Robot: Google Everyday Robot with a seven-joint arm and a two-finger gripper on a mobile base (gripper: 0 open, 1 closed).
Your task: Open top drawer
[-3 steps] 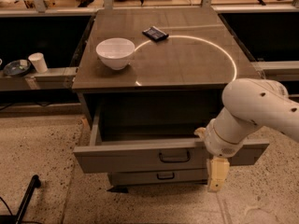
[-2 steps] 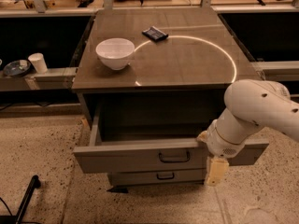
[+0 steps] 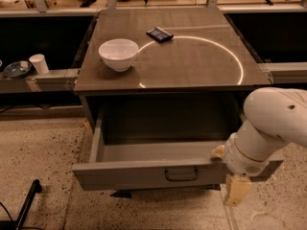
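- The top drawer [image 3: 144, 176] stands well out from under the counter's [image 3: 192, 66] front edge. Its deep grey box is open to view and its flat front hangs clear of the cabinet.
- By my judgement the task is as good as done, since the drawer shows most of its depth.
- The small dark loop handle [image 3: 181, 175] sits in the middle of the drawer front, and nothing is touching it.
- The gripper [image 3: 237, 191] hangs at the drawer's right front corner, below the counter's front-right corner, with the bulky white arm [image 3: 273, 123] bending down to it from the right.
- It is off to the side of the handle, not on it. The jaws are largely open, not clenched shut.
- That spot astride the drawer front's top edge suggests the arm is pulling the drawer by it.
- A white bowl [image 3: 118, 54] sits near the counter's left edge, towards the front, and a small dark flat object [image 3: 159, 34] lies further back near the middle. Both are on top, clear of the drawer's travel.
- A bright arc of reflected light [image 3: 230, 56] curves across the right half of the counter.
- Beyond the counter's left edge, a white cup [image 3: 39, 63] and a dark dish [image 3: 16, 69] rest on a lower ledge.
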